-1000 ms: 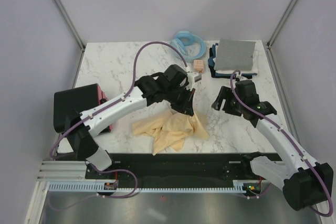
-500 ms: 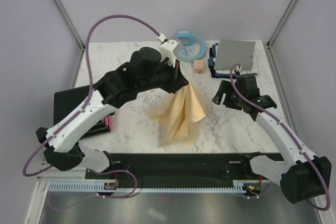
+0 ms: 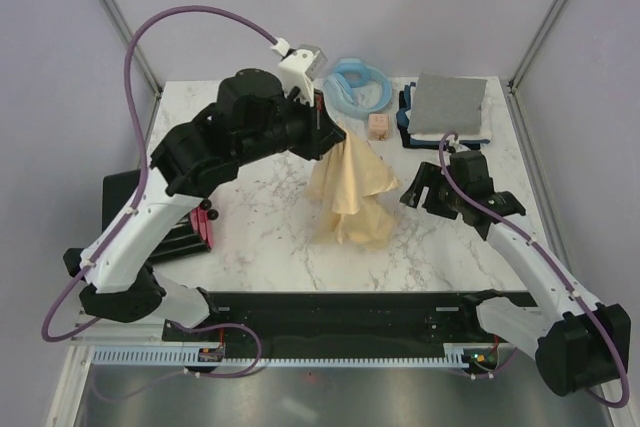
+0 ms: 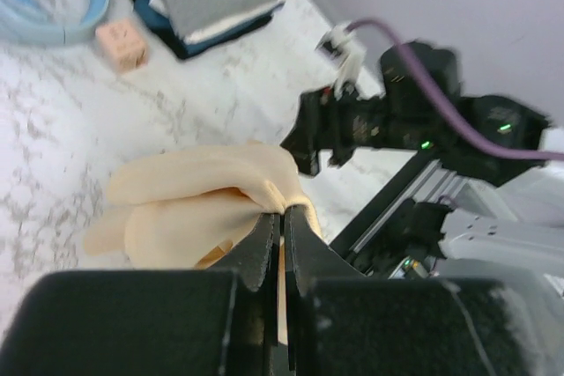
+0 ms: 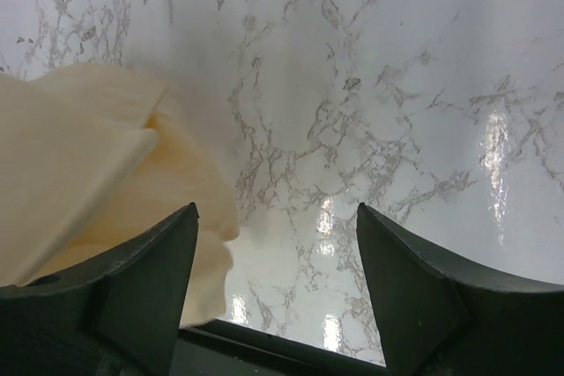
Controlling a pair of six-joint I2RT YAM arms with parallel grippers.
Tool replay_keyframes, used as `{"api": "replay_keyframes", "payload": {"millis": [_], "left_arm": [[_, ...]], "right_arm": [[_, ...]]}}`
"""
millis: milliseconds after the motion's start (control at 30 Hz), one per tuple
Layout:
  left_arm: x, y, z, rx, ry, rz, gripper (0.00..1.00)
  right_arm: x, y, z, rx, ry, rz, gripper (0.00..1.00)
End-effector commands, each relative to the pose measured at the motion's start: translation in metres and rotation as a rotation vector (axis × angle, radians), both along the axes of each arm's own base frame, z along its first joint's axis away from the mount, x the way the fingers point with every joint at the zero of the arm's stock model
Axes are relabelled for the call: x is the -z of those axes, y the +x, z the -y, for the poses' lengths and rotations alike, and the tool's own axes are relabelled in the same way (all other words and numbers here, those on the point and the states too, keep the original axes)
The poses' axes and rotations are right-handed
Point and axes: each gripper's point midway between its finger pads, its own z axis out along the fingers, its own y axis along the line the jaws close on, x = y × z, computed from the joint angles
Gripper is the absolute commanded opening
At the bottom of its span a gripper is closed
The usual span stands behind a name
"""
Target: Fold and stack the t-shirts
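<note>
Cream-yellow cloth hung from a single pinch: the t-shirt [image 3: 350, 192] is raised, its lower folds hanging clear of the table [image 3: 250, 217].
The left gripper [image 3: 336, 137] is clamped on the cloth, which hangs crumpled directly beneath it. The right gripper [image 3: 418, 192] is spread wide and empty just beside the drape. A free corner should be caught low there and the shirt drawn flat.

White marble table [image 3: 250, 237], plain, seemingly lilac walls [image 3: 300, 7]
</note>
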Motion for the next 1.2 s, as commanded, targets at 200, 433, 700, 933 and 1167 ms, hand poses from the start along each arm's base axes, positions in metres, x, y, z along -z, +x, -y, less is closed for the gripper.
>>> {"api": "replay_keyframes", "payload": {"millis": [200,433,700,933,1167], "left_arm": [[0.106,0.004,-0.042,-0.107,0.179,-0.185,0.02],[0.205,-0.020,-0.055,-0.122,0.284,-0.399,0.02],[0.203,-0.014,-0.049,-0.103,0.285,-0.365,0.02],[0.186,-0.002,-0.039,-0.090,0.270,-0.326,0.02],[0.169,0.013,-0.046,-0.140,0.253,-0.277,0.02]], "right_arm": [[-0.014,0.014,-0.010,-0.024,0.036,0.031,0.82],[-0.005,0.002,-0.052,-0.055,0.311,-0.067,0.81],[-0.006,-0.017,-0.110,-0.095,0.482,-0.074,0.82],[-0.014,-0.014,-0.138,-0.127,0.550,-0.063,0.83],[-0.006,-0.014,-0.151,-0.166,0.499,-0.089,0.83]]}}
